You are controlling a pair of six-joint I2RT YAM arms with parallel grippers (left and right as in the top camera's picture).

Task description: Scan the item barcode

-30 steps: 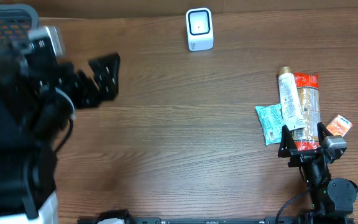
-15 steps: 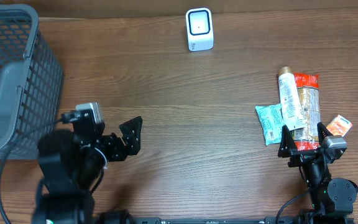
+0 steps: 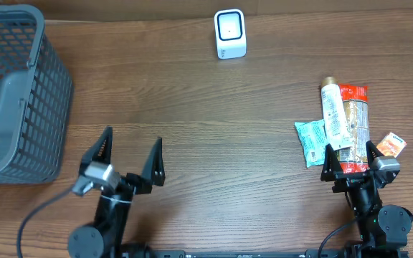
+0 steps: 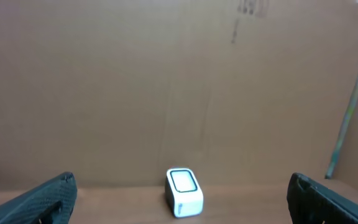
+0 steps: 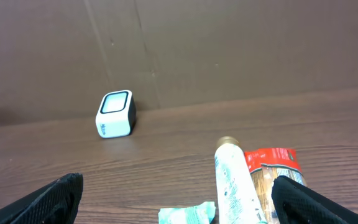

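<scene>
Tube, packets by right hand, wide open, empty; left hand same; basket interior unclear.

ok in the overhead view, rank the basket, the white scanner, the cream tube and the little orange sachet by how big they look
1. grey basket, by far the largest
2. cream tube and white scanner: too close to rank; the tube is longer, the scanner wider
3. orange sachet, the smallest
</scene>
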